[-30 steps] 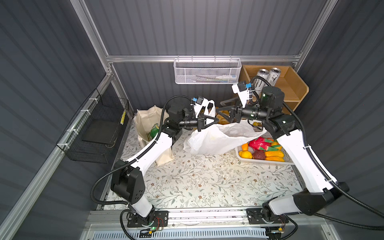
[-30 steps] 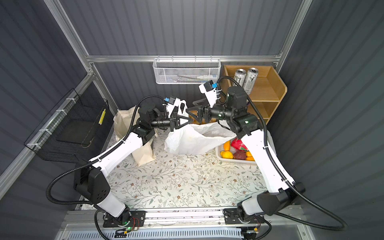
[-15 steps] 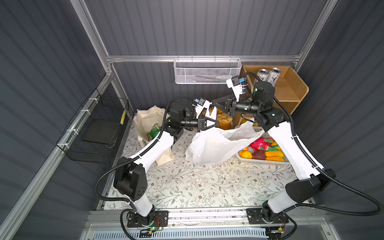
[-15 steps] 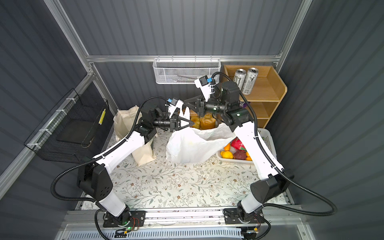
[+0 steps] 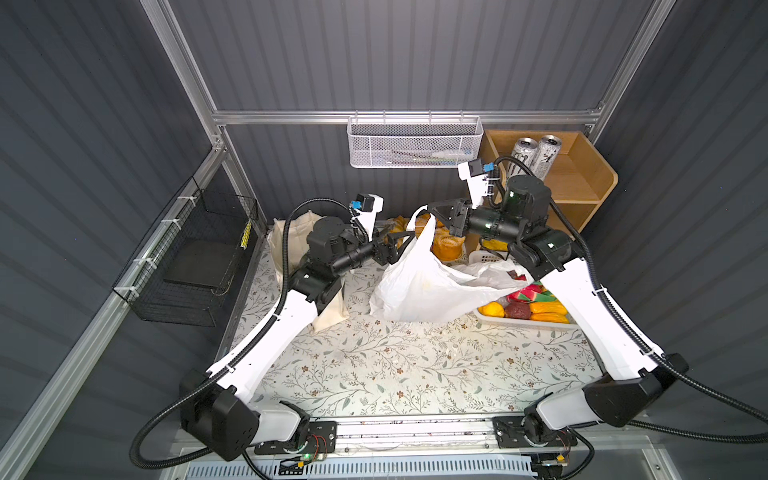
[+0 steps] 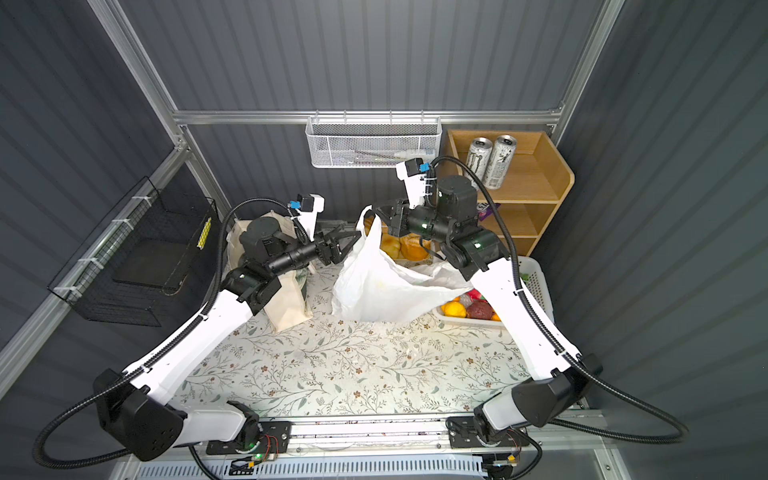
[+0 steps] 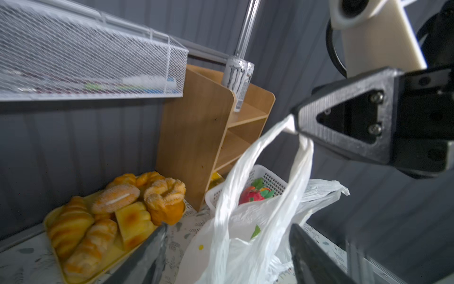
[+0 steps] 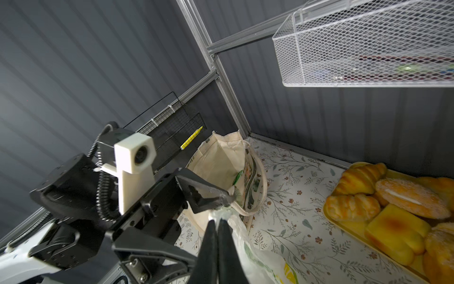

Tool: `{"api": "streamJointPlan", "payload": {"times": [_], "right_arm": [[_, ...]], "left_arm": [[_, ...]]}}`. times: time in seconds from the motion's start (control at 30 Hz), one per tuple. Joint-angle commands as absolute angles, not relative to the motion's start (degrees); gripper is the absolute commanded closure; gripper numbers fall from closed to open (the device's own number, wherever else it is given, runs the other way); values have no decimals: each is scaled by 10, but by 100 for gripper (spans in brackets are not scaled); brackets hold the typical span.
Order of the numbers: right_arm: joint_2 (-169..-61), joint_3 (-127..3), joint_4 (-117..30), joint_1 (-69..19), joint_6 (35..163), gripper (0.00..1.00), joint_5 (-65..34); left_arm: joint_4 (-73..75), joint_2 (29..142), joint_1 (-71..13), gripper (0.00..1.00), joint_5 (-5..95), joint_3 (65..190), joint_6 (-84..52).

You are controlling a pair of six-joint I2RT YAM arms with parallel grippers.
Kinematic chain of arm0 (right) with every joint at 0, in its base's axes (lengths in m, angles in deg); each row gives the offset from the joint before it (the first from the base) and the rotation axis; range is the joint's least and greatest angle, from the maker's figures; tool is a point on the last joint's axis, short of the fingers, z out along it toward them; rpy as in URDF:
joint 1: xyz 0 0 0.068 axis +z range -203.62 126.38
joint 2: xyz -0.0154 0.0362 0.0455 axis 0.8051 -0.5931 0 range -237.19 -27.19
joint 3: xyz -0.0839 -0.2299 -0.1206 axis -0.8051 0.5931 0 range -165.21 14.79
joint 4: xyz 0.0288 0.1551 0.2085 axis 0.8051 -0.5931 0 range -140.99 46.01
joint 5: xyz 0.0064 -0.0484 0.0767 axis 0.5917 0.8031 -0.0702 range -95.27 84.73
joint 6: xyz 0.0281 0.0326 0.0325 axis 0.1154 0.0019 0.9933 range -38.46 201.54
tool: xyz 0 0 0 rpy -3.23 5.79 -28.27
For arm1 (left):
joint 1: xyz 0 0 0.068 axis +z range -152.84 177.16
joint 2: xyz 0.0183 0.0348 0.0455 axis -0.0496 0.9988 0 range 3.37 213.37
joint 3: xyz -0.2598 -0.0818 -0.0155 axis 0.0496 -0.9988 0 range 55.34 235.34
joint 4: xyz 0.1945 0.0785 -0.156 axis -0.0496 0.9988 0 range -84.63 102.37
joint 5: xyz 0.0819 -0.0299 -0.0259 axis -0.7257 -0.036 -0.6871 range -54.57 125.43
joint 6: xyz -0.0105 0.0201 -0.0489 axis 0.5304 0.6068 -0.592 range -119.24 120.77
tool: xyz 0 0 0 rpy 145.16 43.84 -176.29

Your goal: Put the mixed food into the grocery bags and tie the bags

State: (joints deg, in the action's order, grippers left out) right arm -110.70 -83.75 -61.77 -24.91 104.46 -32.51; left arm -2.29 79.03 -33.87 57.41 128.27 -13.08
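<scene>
Right claw (image 5: 430, 212): black, ridged triangular fingers (image 8: 211, 243) clenched flat together on one twisted loop handle (image 7: 302, 157) of a thin, crinkly white plastic carrier bag (image 5: 415, 286), which it holds up to a peak just above centre in both top views.
Left claw (image 5: 405, 242): released, fingers spread wide, just left of that peak. In the left wrist view the handle strands rise between its fingers; contact cannot be told.
Bag body: slumped on the floral-print tabletop (image 5: 395, 365), with its mouth sagging to the right. Green and yellow print shows faintly through the film.
Mixed food: glossy plastic toy produce (image 5: 519, 309) in yellow, dark red and orange. It lies in a white perforated plastic basket (image 5: 532, 324) at right of centre, partly under the bag's rim.
Cream canvas tote (image 5: 291, 237): soft-sided, upright at centre left, behind the left arm.
Golden-brown bread rolls (image 7: 110, 216): sugared and glazed, heaped just behind the bag.
Tan wooden shelf unit (image 5: 582, 183): upper right, with two silver-white cans (image 5: 536, 153) on top.
</scene>
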Motion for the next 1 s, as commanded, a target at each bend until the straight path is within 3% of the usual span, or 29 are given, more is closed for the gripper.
{"api": "streamJointPlan", "payload": {"times": [0.0,0.2,0.6,0.97], "right_arm": [[-1099,-831,-635,-231,1057,100,-223],[-1103,-843,-647,-210,1053,100,-196],[-1109,-850,-656,-193,1048,100,-184],[-1117,-862,-652,-191,1047,100,-179]], "left_arm": [[7,781,-369,21,482,1287,-61],[51,806,-422,21,452,1327,7],[-8,812,-438,19,373,1322,13],[-23,841,-463,32,419,1310,-11]]}}
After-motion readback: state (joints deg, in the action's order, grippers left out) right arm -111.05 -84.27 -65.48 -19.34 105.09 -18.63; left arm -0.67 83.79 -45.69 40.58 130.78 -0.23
